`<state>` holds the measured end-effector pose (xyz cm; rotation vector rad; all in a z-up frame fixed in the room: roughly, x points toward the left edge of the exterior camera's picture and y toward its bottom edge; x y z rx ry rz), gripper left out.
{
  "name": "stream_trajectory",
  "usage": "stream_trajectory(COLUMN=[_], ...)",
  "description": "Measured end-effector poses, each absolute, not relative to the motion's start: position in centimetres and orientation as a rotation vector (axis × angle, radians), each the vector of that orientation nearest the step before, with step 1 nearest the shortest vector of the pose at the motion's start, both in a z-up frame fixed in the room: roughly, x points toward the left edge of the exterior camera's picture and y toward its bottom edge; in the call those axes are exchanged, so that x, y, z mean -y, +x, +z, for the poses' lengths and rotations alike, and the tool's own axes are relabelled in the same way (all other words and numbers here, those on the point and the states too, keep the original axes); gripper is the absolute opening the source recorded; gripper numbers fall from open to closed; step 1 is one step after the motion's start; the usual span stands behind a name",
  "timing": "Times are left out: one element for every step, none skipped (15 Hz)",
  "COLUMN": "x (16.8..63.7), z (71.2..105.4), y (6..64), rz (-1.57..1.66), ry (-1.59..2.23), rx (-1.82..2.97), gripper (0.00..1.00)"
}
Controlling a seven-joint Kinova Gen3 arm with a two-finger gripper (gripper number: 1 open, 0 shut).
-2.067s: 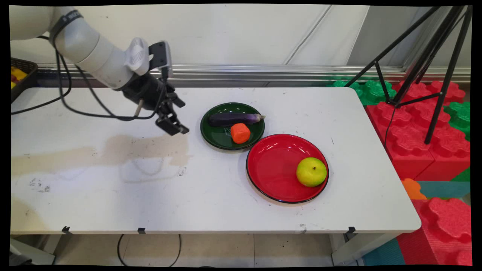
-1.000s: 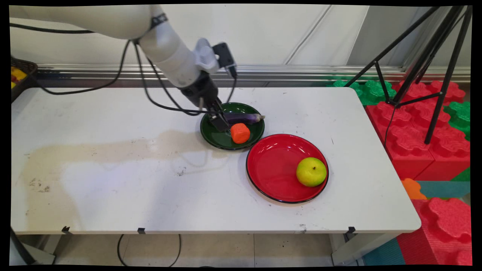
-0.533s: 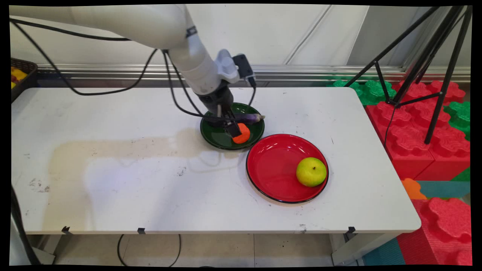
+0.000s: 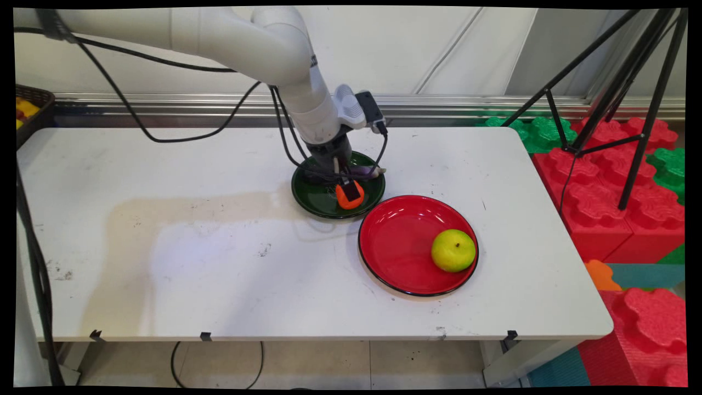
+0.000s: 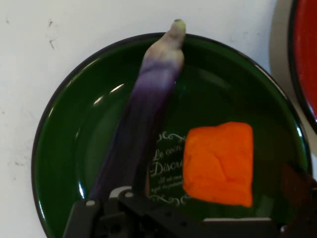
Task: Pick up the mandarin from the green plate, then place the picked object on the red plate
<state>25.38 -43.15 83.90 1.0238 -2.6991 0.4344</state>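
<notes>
Pincer lowered into the green plate, spread wide either side of the orange cube, gripping nothing. Cube resting on the plate's near right part, just beside the purple eggplant lying lengthwise across the plate. Red plate just beside the green one on the worktop, carrying a yellow-green round fruit at its right side.
</notes>
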Motion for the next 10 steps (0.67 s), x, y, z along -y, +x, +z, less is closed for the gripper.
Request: stream_trajectory(x=[43.6,43.9,44.1,44.4,44.5,44.6,44.6,44.6,44.6,44.4], z=[83.4,83.0,82.7,82.4,82.1,81.9,81.8,81.7,81.6,81.6], y=[25.3,25.2,25.2,25.1,25.0,24.9,24.9,24.9,24.9,24.9], rz=[0.430,0.425,0.420,0.413,0.407,0.402,0.399,0.394,0.388,0.384], ry=[1.034,1.042,1.049,1.057,1.066,1.075,1.081,1.089,1.097,1.105], rx=[2.702,2.703,2.703,2.703,2.702,2.700,2.698,2.696,2.694,2.692], gripper=[1.00,1.00,1.00,1.00,1.00,1.00,0.00,0.00,0.00,0.00])
